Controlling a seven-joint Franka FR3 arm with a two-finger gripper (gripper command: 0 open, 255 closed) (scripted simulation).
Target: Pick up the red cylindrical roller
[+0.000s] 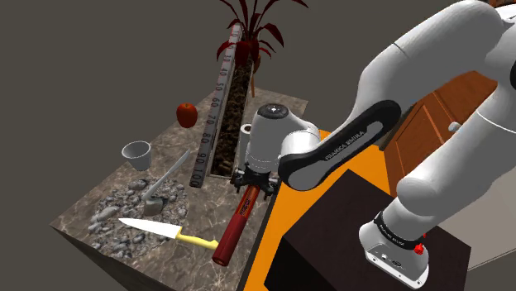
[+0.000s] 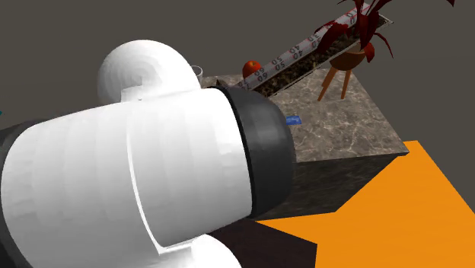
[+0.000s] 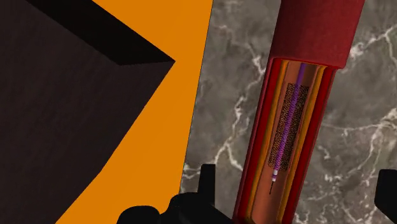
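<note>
The red cylindrical roller (image 1: 234, 223) lies on the marble table (image 1: 99, 219), close to the edge that faces the stand. It runs from under my hand toward the table's front corner. My black gripper (image 1: 252, 186) hangs right over its far end. In the wrist view the roller (image 3: 312, 38) shows a dark red sleeve and a cut-open, orange-lined length. It passes between the fingers of the gripper (image 3: 296, 186). The fingers stand wide apart, one on each side, open and not touching the roller.
A yellow-handled knife (image 1: 157, 229), a grey tool (image 1: 165, 178), a white cup (image 1: 137, 154) and a red apple (image 1: 188, 114) lie on the table's left part. A long numbered trough (image 1: 217, 107) runs back to a red plant (image 1: 252, 33). The dark stand (image 1: 347, 240) and orange floor (image 3: 159, 127) border the table.
</note>
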